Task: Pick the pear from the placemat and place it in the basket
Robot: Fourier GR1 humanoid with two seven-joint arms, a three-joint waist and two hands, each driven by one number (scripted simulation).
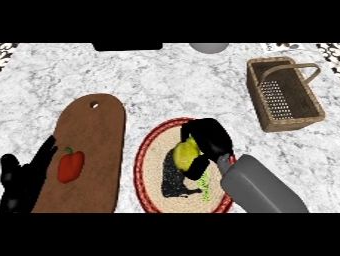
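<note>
A yellow-green pear (185, 153) lies on the round woven placemat (150, 155) with a red rim, in the lower middle of the head view. My right hand (208, 138) is curled over the pear from the right, its fingers and thumb wrapped round it and hiding much of it. The brown wicker basket (306, 116) with a handle stands at the upper right, well away from the hand. My left hand (21, 180) rests open at the lower left, fingers up, beside the cutting board.
A long brown cutting board (92, 135) with a hole at its top lies left of the placemat; a red bell pepper (70, 166) sits on it. A dark object (127, 46) and a grey round thing (208, 47) sit at the counter's far edge.
</note>
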